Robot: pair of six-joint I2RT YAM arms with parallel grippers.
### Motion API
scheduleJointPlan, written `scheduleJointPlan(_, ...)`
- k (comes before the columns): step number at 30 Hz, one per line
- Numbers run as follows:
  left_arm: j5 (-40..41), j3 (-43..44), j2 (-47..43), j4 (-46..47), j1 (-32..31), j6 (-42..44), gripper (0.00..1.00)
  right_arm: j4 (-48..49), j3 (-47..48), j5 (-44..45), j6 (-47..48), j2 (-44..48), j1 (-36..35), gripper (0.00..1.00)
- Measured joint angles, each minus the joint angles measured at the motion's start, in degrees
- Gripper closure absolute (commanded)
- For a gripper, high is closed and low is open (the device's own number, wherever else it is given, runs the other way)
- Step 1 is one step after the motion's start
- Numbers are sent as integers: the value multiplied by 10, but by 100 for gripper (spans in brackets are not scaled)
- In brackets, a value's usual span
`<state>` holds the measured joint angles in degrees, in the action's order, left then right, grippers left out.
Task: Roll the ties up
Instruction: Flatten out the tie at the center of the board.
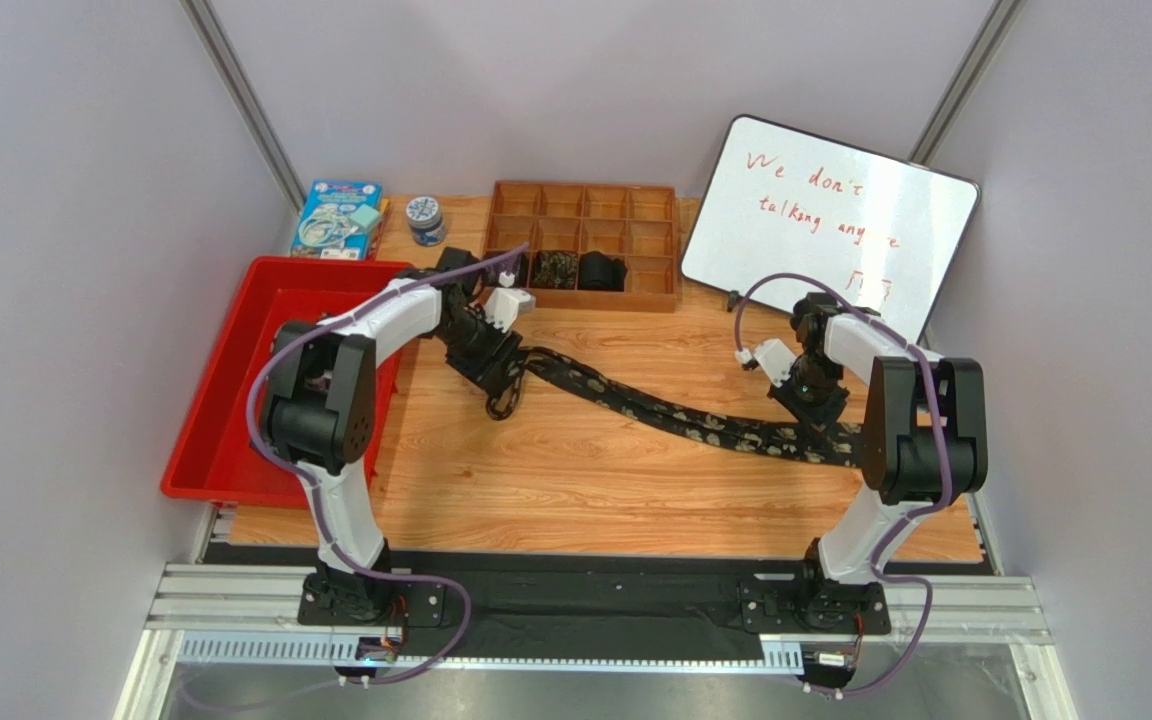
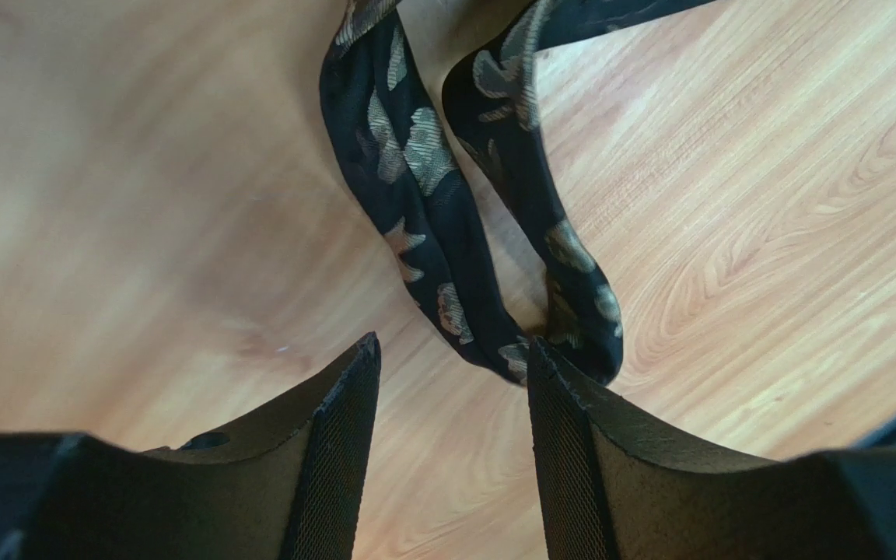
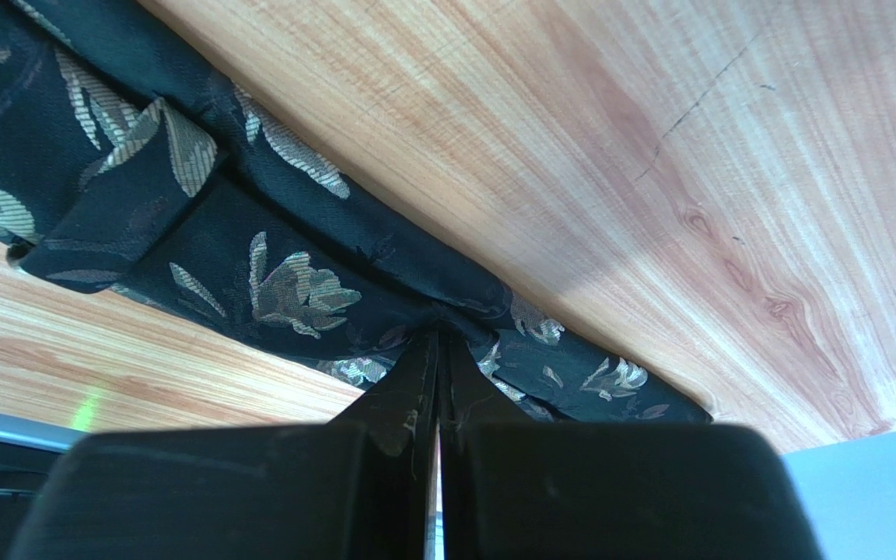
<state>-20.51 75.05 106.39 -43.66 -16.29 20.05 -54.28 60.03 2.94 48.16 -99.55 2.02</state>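
Note:
One dark tie (image 1: 657, 408) with pale floral speckles lies stretched across the wooden table from left to right. My left gripper (image 1: 503, 393) stands over its narrow end. In the left wrist view this gripper (image 2: 450, 345) is open and holds nothing. The tie's end (image 2: 418, 175) is folded back into a narrow loop whose tip touches the right fingertip (image 2: 552, 379). My right gripper (image 1: 815, 413) is at the wide end. In the right wrist view it (image 3: 439, 336) is shut, pinching the edge of the tie (image 3: 283, 286). Three rolled coils (image 1: 576, 272) sit in the organizer.
A wooden compartment organizer (image 1: 585, 210) stands at the back centre. A red tray (image 1: 237, 390) lies at the left edge beside my left arm. A whiteboard (image 1: 830, 225) leans at the back right. A blue box (image 1: 337, 219) and a small jar (image 1: 425, 221) are at the back left.

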Motion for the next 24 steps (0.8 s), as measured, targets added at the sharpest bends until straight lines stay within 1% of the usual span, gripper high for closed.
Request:
scheduleJointPlan(3, -25, 8, 32, -9, 12, -26, 44, -1, 0, -1, 6, 0, 0, 100)
scheduleJointPlan(7, -44, 24, 43, -3, 29, -49, 45, 0, -2, -3, 15, 2, 0, 100)
scheduleJointPlan(16, -53, 38, 54, 23, 33, -72, 46, -1, -2, -4, 19, 2, 0, 100)
scheduleJointPlan(20, -37, 44, 61, 30, 25, -74, 49, -1, -2, -4, 19, 2, 0, 100)
scheduleJointPlan(24, 17, 56, 73, 32, 0, -74, 51, -2, -1, -4, 19, 2, 0, 100)
